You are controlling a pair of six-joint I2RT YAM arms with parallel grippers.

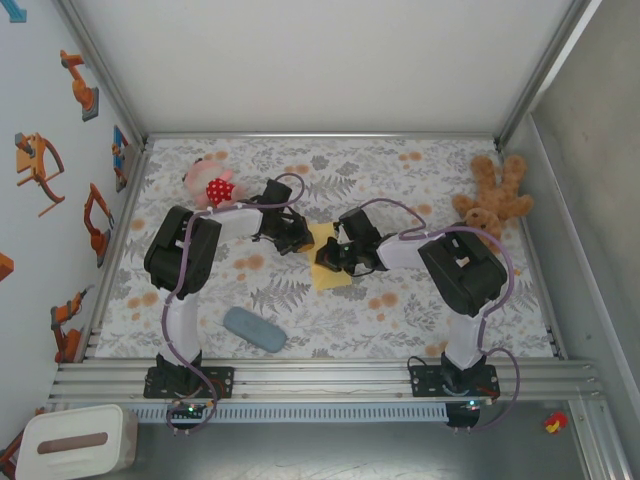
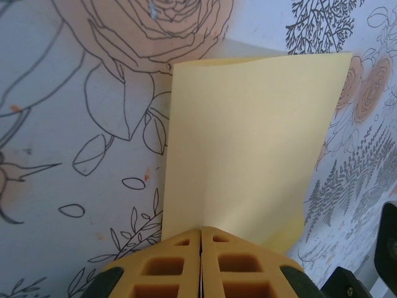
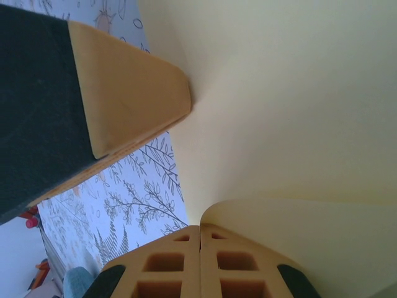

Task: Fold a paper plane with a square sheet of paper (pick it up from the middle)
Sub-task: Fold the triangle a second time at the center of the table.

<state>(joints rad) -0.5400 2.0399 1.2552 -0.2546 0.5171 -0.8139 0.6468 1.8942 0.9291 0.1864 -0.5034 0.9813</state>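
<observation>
The square sheet of paper (image 1: 333, 268) is plain yellow and lies mid-table between the two arms, partly lifted and bent. In the left wrist view the sheet (image 2: 248, 136) stretches away from my left gripper (image 2: 200, 231), whose jaws are shut on its near edge. In the right wrist view the sheet (image 3: 291, 105) curls overhead, and my right gripper (image 3: 200, 227) is shut on a curved edge of it. A finger (image 3: 127, 93) of the left gripper presses the paper from the upper left. From above, the left gripper (image 1: 298, 238) and right gripper (image 1: 336, 256) meet at the paper.
A grey-blue oblong pad (image 1: 254, 328) lies near the front left of the floral cloth. A brown teddy bear (image 1: 493, 200) sits back right and a pink plush toy (image 1: 212, 184) back left. A white box (image 1: 75, 443) stands off the table at the lower left.
</observation>
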